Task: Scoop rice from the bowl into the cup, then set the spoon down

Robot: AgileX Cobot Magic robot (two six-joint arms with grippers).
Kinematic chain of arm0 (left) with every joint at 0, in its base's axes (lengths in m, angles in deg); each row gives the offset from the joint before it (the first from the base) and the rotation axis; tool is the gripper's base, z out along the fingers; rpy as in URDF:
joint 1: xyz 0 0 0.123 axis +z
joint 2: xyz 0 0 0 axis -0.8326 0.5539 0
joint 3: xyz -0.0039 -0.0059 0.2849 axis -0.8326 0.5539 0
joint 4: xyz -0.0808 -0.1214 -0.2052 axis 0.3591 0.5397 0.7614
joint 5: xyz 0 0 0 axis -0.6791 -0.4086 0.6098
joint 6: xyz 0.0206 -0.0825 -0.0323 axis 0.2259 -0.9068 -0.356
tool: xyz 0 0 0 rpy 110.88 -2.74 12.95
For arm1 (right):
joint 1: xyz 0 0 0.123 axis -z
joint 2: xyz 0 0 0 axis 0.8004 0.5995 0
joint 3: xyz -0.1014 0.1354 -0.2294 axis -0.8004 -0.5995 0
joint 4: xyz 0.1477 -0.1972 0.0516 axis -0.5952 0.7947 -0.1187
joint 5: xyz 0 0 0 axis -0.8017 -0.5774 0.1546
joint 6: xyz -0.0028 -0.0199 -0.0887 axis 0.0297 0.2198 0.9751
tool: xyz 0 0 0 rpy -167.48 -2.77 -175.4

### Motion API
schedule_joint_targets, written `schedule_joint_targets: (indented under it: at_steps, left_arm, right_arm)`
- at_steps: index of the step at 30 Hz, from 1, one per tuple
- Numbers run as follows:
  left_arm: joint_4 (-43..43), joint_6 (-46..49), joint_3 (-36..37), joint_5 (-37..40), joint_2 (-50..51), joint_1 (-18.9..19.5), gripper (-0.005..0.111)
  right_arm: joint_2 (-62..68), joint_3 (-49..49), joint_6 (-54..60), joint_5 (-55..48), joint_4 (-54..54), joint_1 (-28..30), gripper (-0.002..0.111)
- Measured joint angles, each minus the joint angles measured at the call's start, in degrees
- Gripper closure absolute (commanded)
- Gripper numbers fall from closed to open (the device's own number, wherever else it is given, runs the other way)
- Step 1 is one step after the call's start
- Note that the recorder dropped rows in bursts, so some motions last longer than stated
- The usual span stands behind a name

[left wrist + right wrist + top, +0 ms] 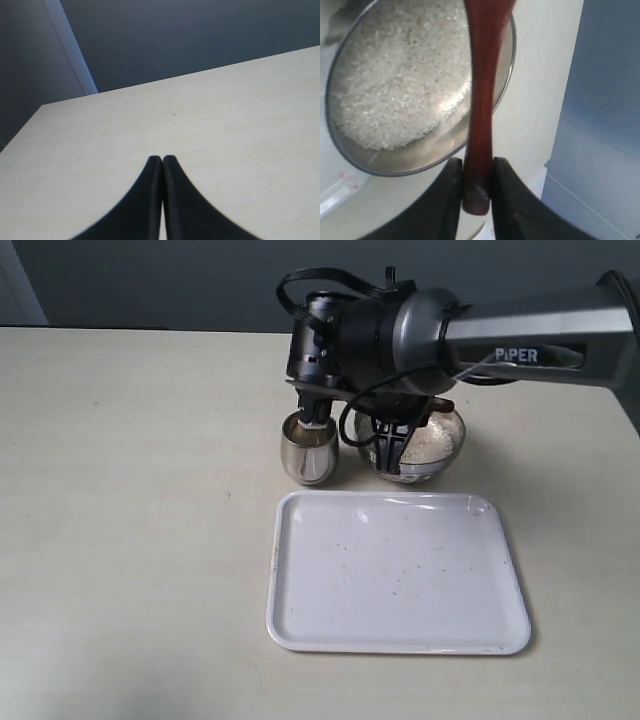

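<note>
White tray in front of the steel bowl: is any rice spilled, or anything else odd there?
Nothing stands out. The white rectangular tray bears only a few tiny dark specks, too small to identify. The white rice grains lie inside the round shiny steel bowl; no stray grains show on the pale table.

Spoon [481,90] head — cut off by frame edge. Bowl [432,473] far rim — hidden behind right arm [520,340].
</note>
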State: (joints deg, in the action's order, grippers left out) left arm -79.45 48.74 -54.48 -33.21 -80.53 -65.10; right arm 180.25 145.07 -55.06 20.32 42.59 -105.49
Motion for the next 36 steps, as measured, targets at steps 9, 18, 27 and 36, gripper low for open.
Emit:
schedule_joint_targets:
  at_steps: [9, 18, 27, 36]
  left_arm:
    - [0.0, 0.0, 0.0, 0.0, 0.0, 0.0, 0.106]
    - [0.0, 0.0, 0.0, 0.0, 0.0, 0.0, 0.106]
    - [0.0, 0.0, 0.0, 0.0, 0.0, 0.0, 0.106]
    - [0.0, 0.0, 0.0, 0.0, 0.0, 0.0, 0.106]
  right_arm:
    - [0.4, -6.1, -5.0, 1.3, 10.6, -3.6, 0.109]
    - [0.4, -6.3, -9.1, 2.1, 17.1, -4.3, 0.109]
    - [0.4, -6.7, -10.5, 1.3, 18.3, -5.7, 0.109]
    - [-0.3, -10.4, -14.9, 0.2, 15.5, -6.1, 0.109]
